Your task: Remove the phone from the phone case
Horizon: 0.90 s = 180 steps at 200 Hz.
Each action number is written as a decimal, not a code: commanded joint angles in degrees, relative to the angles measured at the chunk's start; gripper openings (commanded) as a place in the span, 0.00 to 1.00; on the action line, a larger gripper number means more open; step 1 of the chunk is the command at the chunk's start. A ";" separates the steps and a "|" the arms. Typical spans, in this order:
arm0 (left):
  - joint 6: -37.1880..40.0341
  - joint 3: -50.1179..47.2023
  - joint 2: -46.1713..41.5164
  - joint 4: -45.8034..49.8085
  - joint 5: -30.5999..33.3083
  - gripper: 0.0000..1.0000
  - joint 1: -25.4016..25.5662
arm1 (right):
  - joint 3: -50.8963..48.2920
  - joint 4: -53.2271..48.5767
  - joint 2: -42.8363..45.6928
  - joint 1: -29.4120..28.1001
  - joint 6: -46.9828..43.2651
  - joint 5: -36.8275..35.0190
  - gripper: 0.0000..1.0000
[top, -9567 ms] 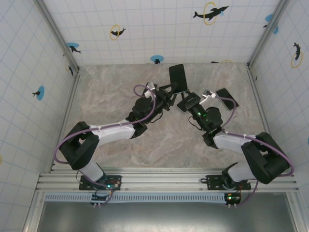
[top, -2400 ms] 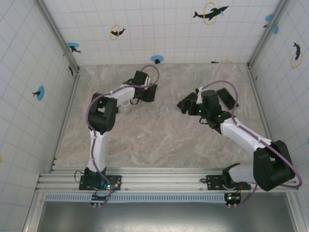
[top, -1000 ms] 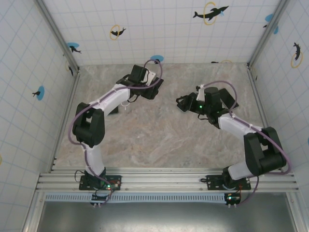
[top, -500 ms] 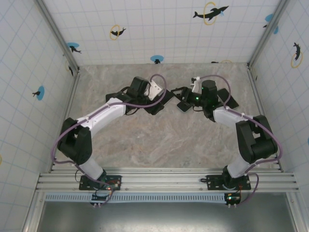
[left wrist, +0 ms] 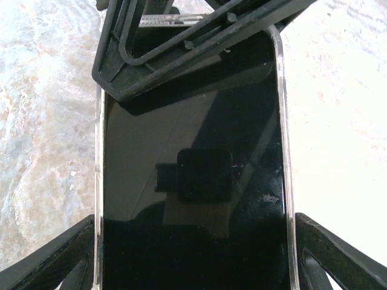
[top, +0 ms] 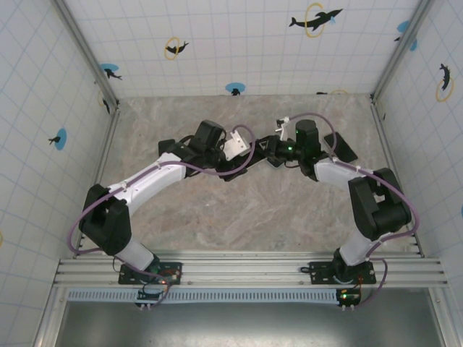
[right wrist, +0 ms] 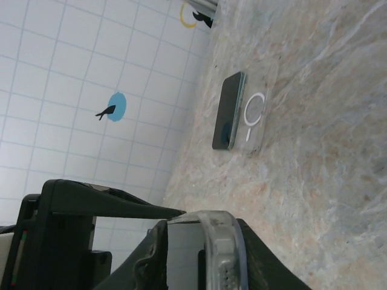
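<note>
A dark-screened phone [left wrist: 193, 181] in a clear case [left wrist: 281, 121] hangs above the table's middle between both arms. My left gripper [left wrist: 196, 260] is shut across its width, one finger on each long edge. My right gripper [right wrist: 202, 241] is closing on the phone's far end, and the clear case rim [right wrist: 221, 241] is between its fingers [left wrist: 181, 60]. From above, the left gripper [top: 242, 155] and right gripper [top: 269, 148] meet nose to nose, and the phone between them is mostly hidden.
A second dark phone [right wrist: 228, 112] lies beside an empty clear case with a white ring [right wrist: 254, 115] on the marble table [top: 239, 210] towards the left wall, seen from above as a dark slab [top: 340, 147]. Tiled walls enclose the table.
The left arm swung the phone from the back left to the centre. The right gripper moved left to meet it and is closing on the phone's end.
</note>
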<state>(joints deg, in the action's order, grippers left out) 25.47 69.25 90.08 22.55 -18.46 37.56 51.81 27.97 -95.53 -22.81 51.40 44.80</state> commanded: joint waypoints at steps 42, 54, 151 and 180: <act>5.90 2.03 -1.95 0.08 2.13 0.57 0.27 | -0.13 4.12 -0.65 -0.86 3.80 3.36 0.07; 5.58 1.99 -1.90 -0.10 3.38 0.61 0.16 | -0.27 4.78 -0.46 -0.79 4.60 3.43 0.06; -34.10 -3.78 -7.04 -20.00 8.99 0.90 -1.27 | -12.43 27.71 7.18 1.51 20.81 -21.92 0.01; -59.43 -7.49 -7.45 -27.83 8.69 0.86 -1.07 | -16.44 33.84 9.67 0.63 23.82 -33.91 0.02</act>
<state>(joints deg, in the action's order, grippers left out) -7.16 64.82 83.48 4.51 -11.16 36.64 37.58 48.69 -89.93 -21.65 70.13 23.62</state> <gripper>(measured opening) 0.882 0.130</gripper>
